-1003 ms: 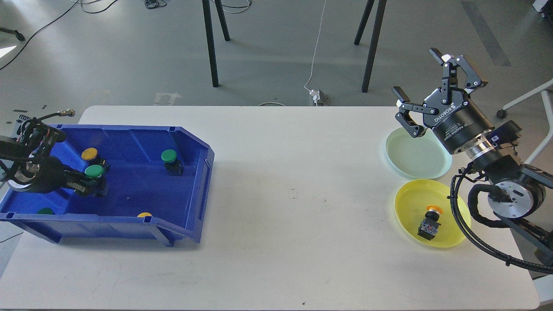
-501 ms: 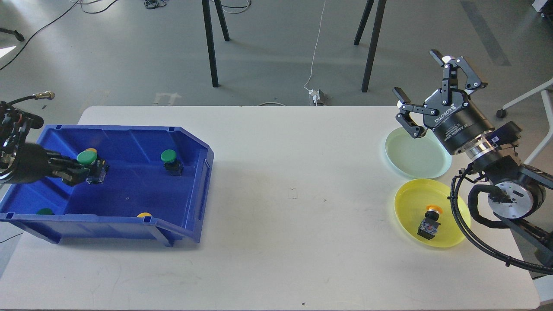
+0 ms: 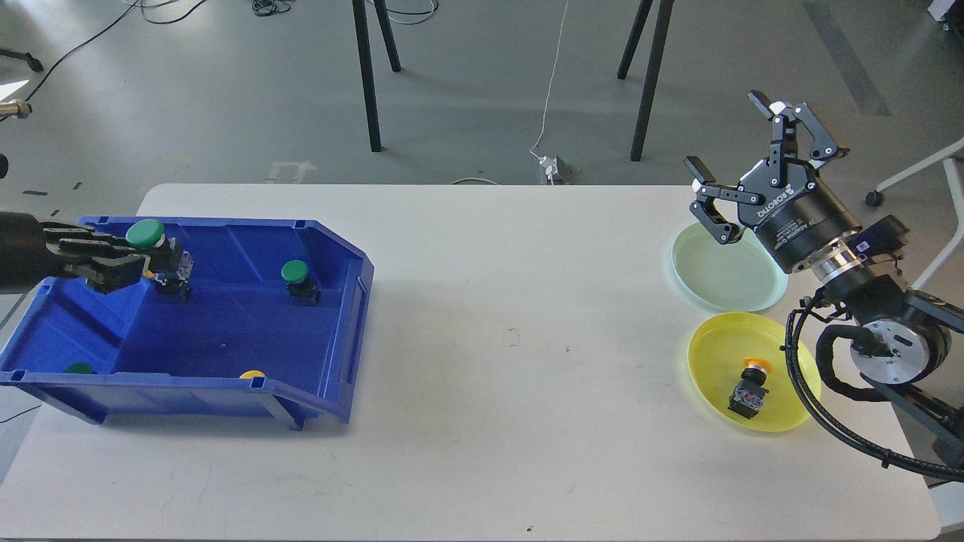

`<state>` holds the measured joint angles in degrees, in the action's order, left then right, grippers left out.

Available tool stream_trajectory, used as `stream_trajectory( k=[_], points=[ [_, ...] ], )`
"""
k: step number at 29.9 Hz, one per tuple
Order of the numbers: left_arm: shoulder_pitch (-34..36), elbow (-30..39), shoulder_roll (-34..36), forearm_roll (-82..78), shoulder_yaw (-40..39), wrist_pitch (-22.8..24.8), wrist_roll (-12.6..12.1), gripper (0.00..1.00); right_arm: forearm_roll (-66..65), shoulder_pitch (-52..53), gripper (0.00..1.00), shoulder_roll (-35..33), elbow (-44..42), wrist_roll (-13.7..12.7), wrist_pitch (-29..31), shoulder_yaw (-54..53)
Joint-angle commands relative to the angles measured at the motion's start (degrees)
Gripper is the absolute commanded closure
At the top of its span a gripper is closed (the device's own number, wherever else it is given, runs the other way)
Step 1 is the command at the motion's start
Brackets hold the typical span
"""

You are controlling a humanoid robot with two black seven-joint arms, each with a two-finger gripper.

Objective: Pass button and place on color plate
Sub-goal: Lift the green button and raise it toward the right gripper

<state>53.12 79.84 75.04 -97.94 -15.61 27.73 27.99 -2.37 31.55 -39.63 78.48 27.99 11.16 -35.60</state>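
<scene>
The left gripper [image 3: 124,260] is reaching in from nine o'clock over the far-left corner of the open-fronted blue plastic bin [image 3: 331,301], and its fingers are clamped on the round green-capped push button with a black body [image 3: 154,245], gripping it below the cap and holding it up near the bin's back rim, cap on top. Another green-capped button on a black base [image 3: 296,278] is standing upright on the bin floor, well apart at three o'clock from the held one. At the bin's near wall, a sliver of a green cap [image 3: 78,368] is peeking over the rim toward seven o'clock, and a sliver of a yellow cap [image 3: 251,373] is showing near the front lip; their bodies are hidden behind the wall. The bin is sitting on the left side of the white rectangular table [image 3: 482,391]. Over on the right, the right gripper [image 3: 738,162] is hanging above the table's far-right corner with its two black fingers spread wide and holding nothing, the lower fingertip hovering at the eleven o'clock edge of the pale green round plate [image 3: 757,290]. Just beside that plate, at six o'clock from it, the yellow round plate [image 3: 712,354] is holding an orange-capped button with a black body [image 3: 749,388], which is lying tilted in the plate's middle.
</scene>
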Motion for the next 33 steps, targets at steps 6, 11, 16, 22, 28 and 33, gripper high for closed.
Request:
stream_trajectory(
  k=[6, 11, 16, 22, 28, 33],
  points=[
    [2.6, 2.2, -3.5, 17.6, -5.2, 0.3, 0.0, 0.88, 0.0, -0.3, 0.04, -0.1, 0.0, 0.0, -0.1, -0.1],
    [2.5, 1.9, -10.2, 26.2, -8.8, 0.3, 0.0, 0.88, 0.0, -0.3, 0.04, -0.1, 0.0, 0.0, -0.1, -0.3],
    [2.4, 0.4, -19.1, 33.8, -9.7, 0.3, 0.0, 0.88, -0.9, -0.3, 0.04, 0.0, 0.4, 0.0, 0.0, -0.4],
    [1.9, -5.7, -31.6, 36.8, -9.7, 0.3, 0.0, 0.88, -6.1, 0.5, 0.04, 1.7, 1.2, 0.0, -0.2, 0.2],
    [1.8, -10.0, -37.4, 41.2, -9.8, 0.3, 0.0, 0.87, -9.8, 3.3, 0.04, 6.9, 1.1, 0.0, -0.2, 3.8],
    [1.2, -10.9, -38.7, 42.7, -9.7, 0.3, 0.0, 0.87, -10.0, 6.8, 0.04, 13.1, 0.4, 0.0, -0.3, 8.6]
  ],
)
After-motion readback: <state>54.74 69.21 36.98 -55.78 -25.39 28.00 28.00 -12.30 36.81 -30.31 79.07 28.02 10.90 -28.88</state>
